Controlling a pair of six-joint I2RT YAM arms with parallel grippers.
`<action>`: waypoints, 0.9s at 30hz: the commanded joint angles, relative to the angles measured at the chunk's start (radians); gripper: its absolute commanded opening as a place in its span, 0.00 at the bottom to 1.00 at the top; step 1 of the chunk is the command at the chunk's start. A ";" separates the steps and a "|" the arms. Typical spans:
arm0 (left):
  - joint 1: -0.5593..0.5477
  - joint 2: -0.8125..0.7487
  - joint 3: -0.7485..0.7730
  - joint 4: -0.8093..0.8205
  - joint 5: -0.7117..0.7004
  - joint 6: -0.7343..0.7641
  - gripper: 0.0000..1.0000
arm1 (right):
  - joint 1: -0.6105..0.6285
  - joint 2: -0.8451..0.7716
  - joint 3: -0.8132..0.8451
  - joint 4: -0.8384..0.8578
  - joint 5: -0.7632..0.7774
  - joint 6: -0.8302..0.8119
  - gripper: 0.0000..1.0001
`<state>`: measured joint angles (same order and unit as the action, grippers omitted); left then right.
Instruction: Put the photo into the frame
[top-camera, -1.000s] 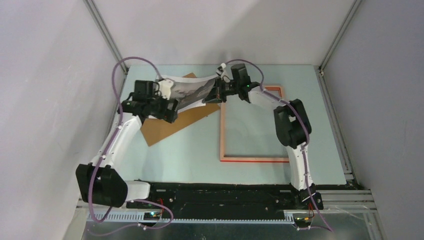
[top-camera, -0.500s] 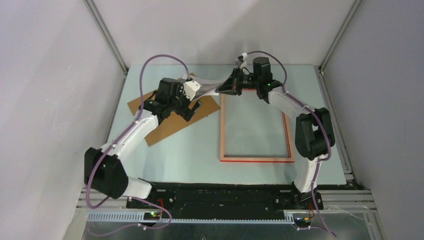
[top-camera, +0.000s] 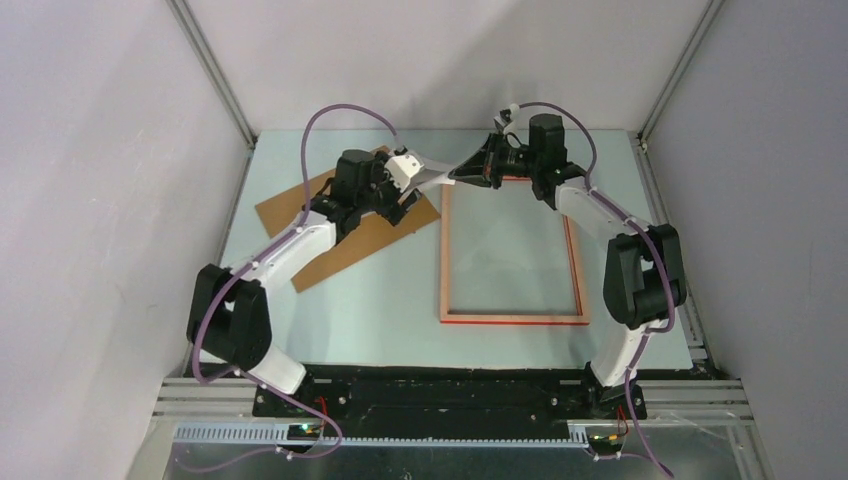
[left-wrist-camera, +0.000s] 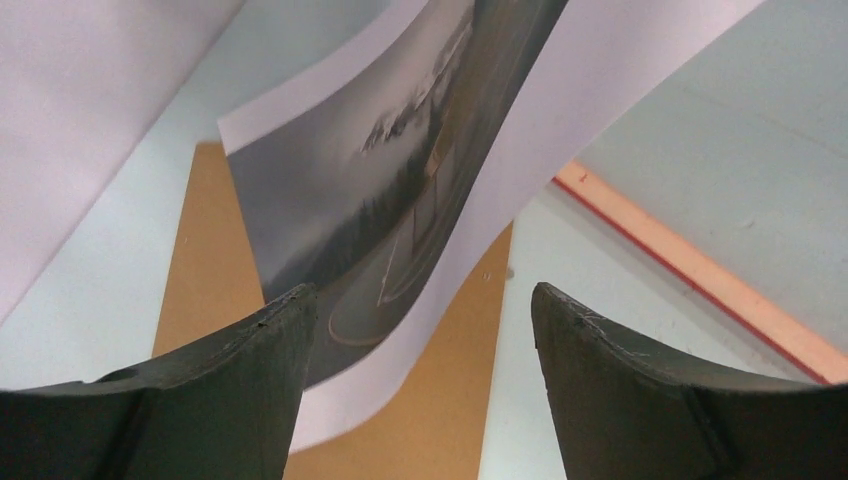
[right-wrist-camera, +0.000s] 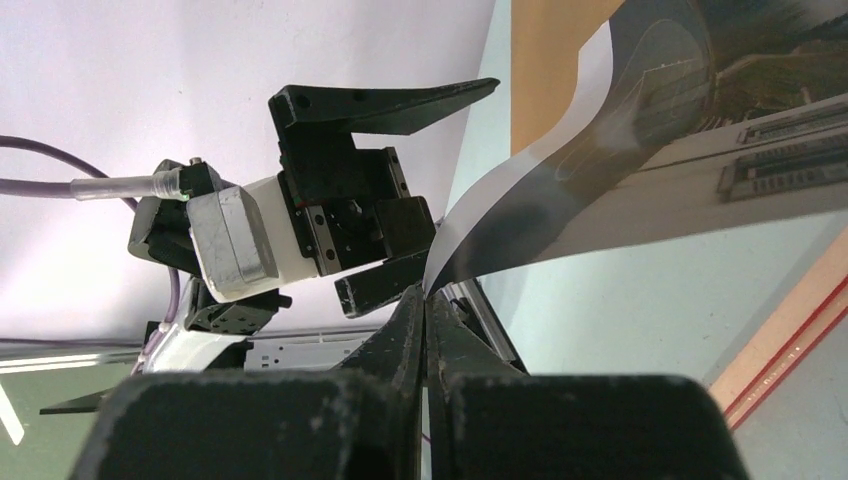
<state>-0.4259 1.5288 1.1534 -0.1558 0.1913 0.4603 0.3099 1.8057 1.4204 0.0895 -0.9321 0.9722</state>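
Photo (top-camera: 438, 172), grey landscape print: shifts over the last second from above the brown backing board (top-camera: 340, 240) to the far-left corner of the frame (top-camera: 443, 260), hanging curled and not yet laid in — right gripper (right-wrist-camera: 424, 300) pinches one edge, left gripper (left-wrist-camera: 420, 300) gapes wide, gripping nothing.

The photo (left-wrist-camera: 380, 200) is misty grey with white margins, the board (left-wrist-camera: 210, 260) plain brown, the frame (top-camera: 444, 260) pale orange-wood edged bright red, the desk (top-camera: 380, 310) pale blue-green, and my left tool (left-wrist-camera: 422, 295) and right tool (right-wrist-camera: 424, 300) dull black.
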 joint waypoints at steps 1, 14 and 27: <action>-0.019 0.048 0.034 0.140 0.094 -0.019 0.82 | -0.014 -0.063 -0.009 0.055 -0.002 0.021 0.00; -0.020 0.102 0.042 0.207 0.152 -0.055 0.51 | -0.057 -0.069 -0.035 0.064 0.001 0.030 0.00; -0.038 0.167 0.115 0.173 0.171 -0.067 0.25 | -0.061 -0.080 -0.038 0.059 0.009 0.025 0.00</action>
<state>-0.4530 1.6890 1.2140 0.0025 0.3420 0.3996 0.2508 1.7798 1.3819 0.1104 -0.9283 0.9955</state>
